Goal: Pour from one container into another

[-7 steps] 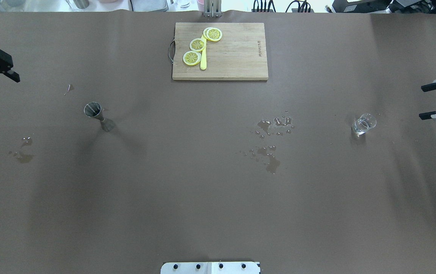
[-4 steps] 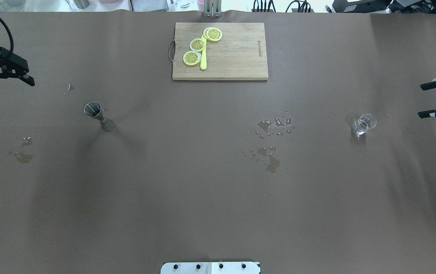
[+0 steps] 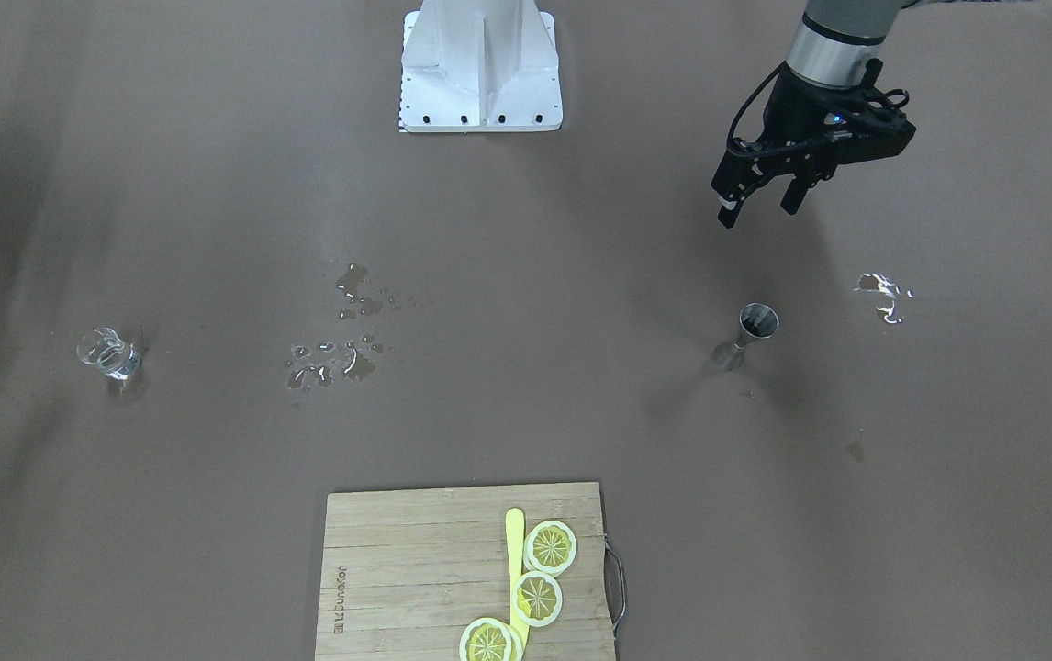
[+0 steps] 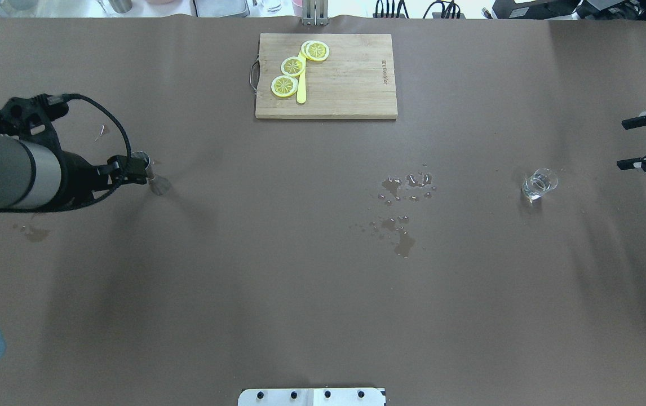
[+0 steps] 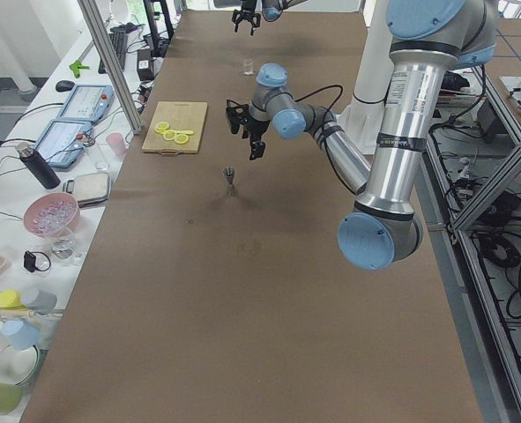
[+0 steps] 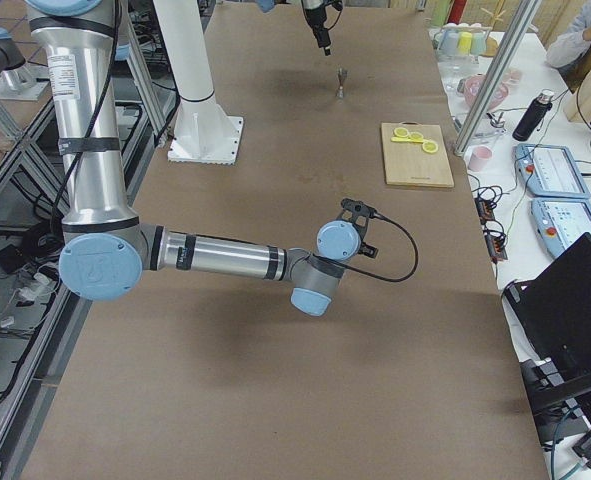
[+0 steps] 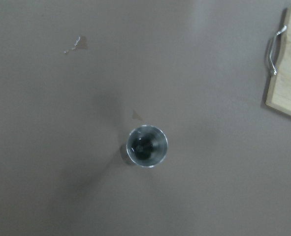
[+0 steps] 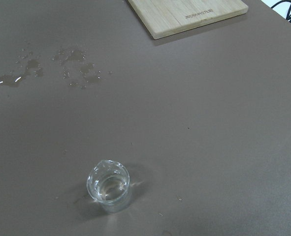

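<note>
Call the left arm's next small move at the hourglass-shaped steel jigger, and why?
Probably lower the open left gripper toward the upright hourglass-shaped steel jigger. The gripper hangs above it, touching nothing, and the jigger sits near the centre of the left wrist view.

Light: soft, even, from above on your matte desk (image 4: 323, 293); no hard shadows.
Shadows: faint fan of two from the jigger (image 3: 755, 321); broad dim bands toward the desk ends.
Glare: white glint on one puddle (image 3: 884, 296); sparkle on the glass (image 8: 108, 182); strip beyond the desk blown out in your overhead view.
Focus: left arm (image 4: 18, 175) soft near that lens; left wrist view dimmer.
</note>
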`<control>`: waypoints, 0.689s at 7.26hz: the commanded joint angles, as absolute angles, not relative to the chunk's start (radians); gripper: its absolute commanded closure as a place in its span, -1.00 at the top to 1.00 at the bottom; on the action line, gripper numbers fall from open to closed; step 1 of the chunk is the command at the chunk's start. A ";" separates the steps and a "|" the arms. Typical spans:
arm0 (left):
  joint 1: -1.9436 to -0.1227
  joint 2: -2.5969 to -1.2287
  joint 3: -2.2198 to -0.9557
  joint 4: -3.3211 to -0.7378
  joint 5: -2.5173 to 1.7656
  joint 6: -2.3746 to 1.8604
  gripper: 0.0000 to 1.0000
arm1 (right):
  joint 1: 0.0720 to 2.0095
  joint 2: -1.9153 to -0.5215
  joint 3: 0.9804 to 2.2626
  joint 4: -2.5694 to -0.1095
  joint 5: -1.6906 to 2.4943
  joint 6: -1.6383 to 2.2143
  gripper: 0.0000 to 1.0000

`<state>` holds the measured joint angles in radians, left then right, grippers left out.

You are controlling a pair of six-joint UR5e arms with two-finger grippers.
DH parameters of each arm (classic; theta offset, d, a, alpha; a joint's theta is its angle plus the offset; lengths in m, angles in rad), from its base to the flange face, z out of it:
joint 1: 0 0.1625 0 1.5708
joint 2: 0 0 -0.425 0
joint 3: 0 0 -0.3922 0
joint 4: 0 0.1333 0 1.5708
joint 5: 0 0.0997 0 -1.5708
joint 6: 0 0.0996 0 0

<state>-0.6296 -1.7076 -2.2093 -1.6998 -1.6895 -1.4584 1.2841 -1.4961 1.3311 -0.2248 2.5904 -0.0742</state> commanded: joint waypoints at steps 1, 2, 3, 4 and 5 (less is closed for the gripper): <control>-0.345 -1.655 -2.241 -1.703 -1.252 -1.468 0.97 | 1.284 -1.499 1.333 -0.152 2.605 -0.066 1.00; -0.256 -1.652 -2.200 -1.703 -1.091 -1.542 0.96 | 1.284 -1.506 1.333 -0.149 2.646 -0.067 1.00; -0.188 -1.652 -2.153 -1.706 -0.930 -1.628 0.94 | 1.284 -1.506 1.321 -0.147 2.713 -0.083 1.00; -0.167 -1.645 -2.129 -1.707 -0.823 -1.646 0.93 | 1.279 -1.505 1.304 -0.147 2.738 -0.077 1.00; -0.167 -1.634 -2.111 -1.726 -0.816 -1.655 0.93 | 1.272 -1.490 1.264 -0.146 2.750 -0.109 0.98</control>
<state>-0.1889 -1.6451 -2.1405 -1.7108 -0.8892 -1.6282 1.2792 -1.5016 1.3026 -0.1477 2.7217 -0.0842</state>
